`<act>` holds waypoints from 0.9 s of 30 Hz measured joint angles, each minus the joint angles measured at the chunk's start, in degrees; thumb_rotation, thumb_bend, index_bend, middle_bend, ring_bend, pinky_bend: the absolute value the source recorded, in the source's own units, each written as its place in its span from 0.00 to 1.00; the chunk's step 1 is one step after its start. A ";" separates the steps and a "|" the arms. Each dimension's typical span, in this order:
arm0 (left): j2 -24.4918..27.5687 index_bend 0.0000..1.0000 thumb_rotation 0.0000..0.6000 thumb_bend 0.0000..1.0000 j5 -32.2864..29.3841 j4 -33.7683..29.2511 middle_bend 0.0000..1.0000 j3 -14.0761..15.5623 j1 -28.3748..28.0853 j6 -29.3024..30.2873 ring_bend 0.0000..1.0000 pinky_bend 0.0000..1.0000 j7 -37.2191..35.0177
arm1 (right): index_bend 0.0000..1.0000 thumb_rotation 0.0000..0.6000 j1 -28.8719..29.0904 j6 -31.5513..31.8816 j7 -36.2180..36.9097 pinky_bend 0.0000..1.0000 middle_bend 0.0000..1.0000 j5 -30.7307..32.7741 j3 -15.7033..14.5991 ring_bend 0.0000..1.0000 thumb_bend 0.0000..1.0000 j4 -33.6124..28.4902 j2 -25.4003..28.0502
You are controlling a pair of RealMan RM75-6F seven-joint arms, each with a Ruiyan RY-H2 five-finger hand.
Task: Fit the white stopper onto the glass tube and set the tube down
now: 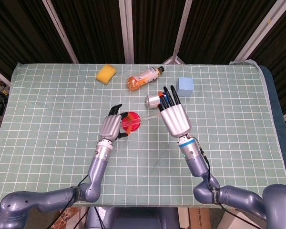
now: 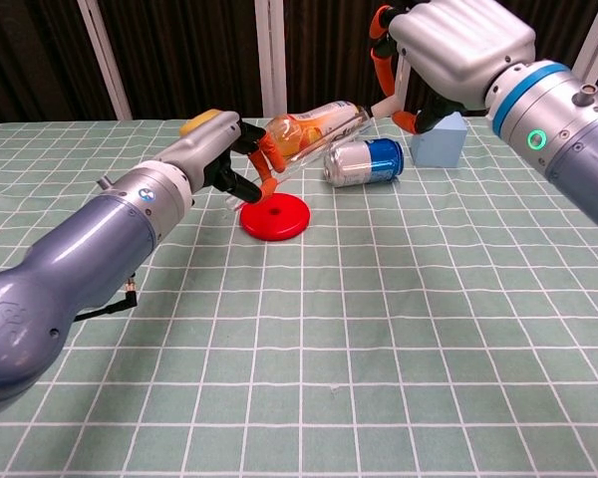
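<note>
While pinched in the left hand (image 2: 222, 151), glass tube (image 2: 324, 149) tip beside right hand (image 2: 448, 45), stopper (image 2: 384, 108) gripped.

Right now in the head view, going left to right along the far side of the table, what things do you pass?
Sponge → bottle → blue block.

Yellow sponge (image 1: 106, 73), orange drink bottle (image 1: 144, 78), blue cube (image 1: 185, 86), toppled can (image 2: 364, 162), red disc (image 2: 275, 217), green checked cloth (image 1: 52, 119)
</note>
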 measured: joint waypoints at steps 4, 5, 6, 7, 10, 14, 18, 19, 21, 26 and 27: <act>-0.17 0.46 1.00 0.65 -0.33 -0.20 0.48 -0.21 0.04 0.24 0.06 0.00 0.26 | 0.59 1.00 -0.02 0.12 -0.16 0.00 0.20 0.00 -0.20 0.00 0.40 -0.04 -0.17; -0.21 0.46 1.00 0.65 -0.43 -0.26 0.48 -0.25 0.05 0.26 0.06 0.00 0.31 | 0.59 1.00 -0.02 0.14 -0.17 0.00 0.20 0.01 -0.23 0.00 0.40 -0.05 -0.23; -0.26 0.46 1.00 0.65 -0.53 -0.31 0.48 -0.30 0.06 0.32 0.06 0.00 0.41 | 0.59 1.00 -0.01 0.14 -0.20 0.00 0.20 0.04 -0.26 0.00 0.40 -0.05 -0.30; -0.30 0.46 1.00 0.65 -0.60 -0.33 0.48 -0.34 0.07 0.37 0.06 0.00 0.48 | 0.59 1.00 0.00 0.17 -0.27 0.00 0.20 0.04 -0.29 0.00 0.40 -0.04 -0.35; -0.44 0.46 1.00 0.65 -0.95 -0.40 0.48 -0.51 0.10 0.43 0.06 0.00 0.61 | 0.59 1.00 0.05 0.25 -0.39 0.00 0.20 0.04 -0.37 0.00 0.40 -0.01 -0.62; -0.58 0.46 1.00 0.65 -1.39 -0.51 0.48 -0.68 0.10 0.37 0.06 0.00 0.84 | 0.59 1.00 0.05 0.35 -0.41 0.00 0.20 0.05 -0.53 0.00 0.40 0.06 -0.96; -0.70 0.46 1.00 0.65 -1.70 -0.57 0.48 -0.80 0.09 0.31 0.06 0.00 0.96 | 0.59 1.00 -0.01 0.52 -0.37 0.00 0.20 0.06 -0.72 0.00 0.40 0.23 -1.37; -0.72 0.46 1.00 0.65 -1.74 -0.59 0.48 -0.81 0.10 0.31 0.06 0.00 0.96 | 0.59 1.00 -0.02 0.56 -0.36 0.00 0.20 0.05 -0.73 0.00 0.40 0.25 -1.43; -0.75 0.46 1.00 0.65 -1.84 -0.67 0.48 -0.83 0.12 0.30 0.06 0.00 0.98 | 0.59 1.00 -0.02 0.65 -0.30 0.00 0.20 -0.02 -0.76 0.00 0.40 0.25 -1.54; -0.74 0.46 1.00 0.65 -1.91 -0.84 0.48 -0.78 0.21 0.39 0.06 0.00 1.13 | 0.59 1.00 0.02 0.86 -0.15 0.00 0.20 -0.44 -0.92 0.00 0.40 0.16 -1.68; -0.72 0.46 1.00 0.65 -1.92 -0.90 0.48 -0.78 0.23 0.41 0.06 0.00 1.15 | 0.59 1.00 0.02 0.91 -0.07 0.00 0.20 -0.50 -0.92 0.00 0.40 0.10 -1.71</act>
